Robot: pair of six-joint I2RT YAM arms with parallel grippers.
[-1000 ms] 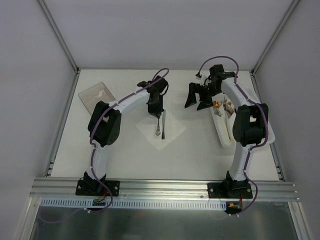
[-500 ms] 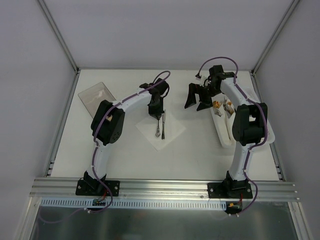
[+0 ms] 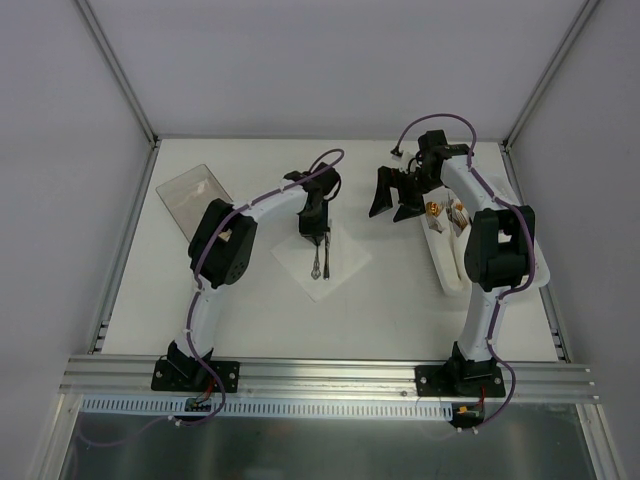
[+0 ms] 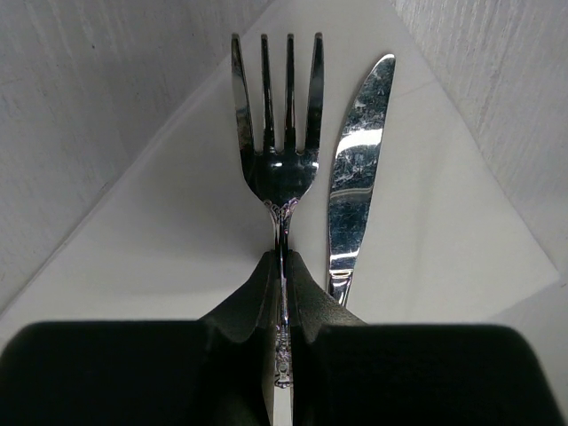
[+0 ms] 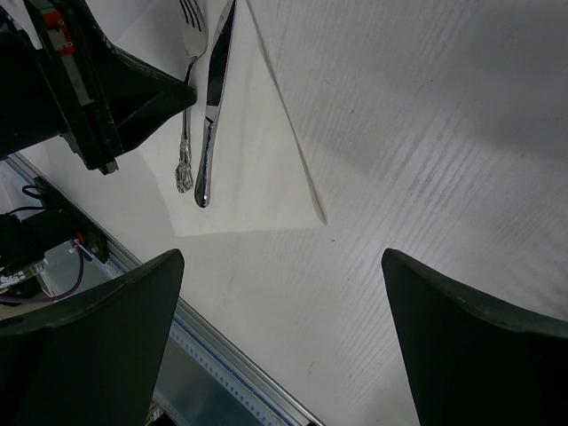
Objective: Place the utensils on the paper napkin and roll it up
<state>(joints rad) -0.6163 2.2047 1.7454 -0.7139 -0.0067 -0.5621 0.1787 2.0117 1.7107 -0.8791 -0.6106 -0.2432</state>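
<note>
The white paper napkin (image 3: 340, 262) lies as a diamond in the middle of the table. A silver knife (image 3: 327, 256) lies on it. My left gripper (image 3: 313, 232) is shut on the handle of a silver fork (image 3: 315, 262), held just left of the knife over the napkin. In the left wrist view the fork (image 4: 277, 133) points away, parallel to the knife (image 4: 358, 173), with the napkin (image 4: 177, 257) under both. My right gripper (image 3: 395, 203) hangs open and empty to the right of the napkin. The right wrist view shows the fork (image 5: 185, 142), knife (image 5: 213, 115) and napkin (image 5: 266, 169).
A white rectangular tray (image 3: 446, 262) lies along the right side, with small gold round items (image 3: 433, 208) at its far end. A clear plastic box (image 3: 192, 190) sits at the far left. The aluminium rail (image 3: 330, 378) runs along the near edge.
My left arm's elbow has swung slightly right and the wrist has shifted a little, still holding the fork by the knife. The right arm has not moved.
</note>
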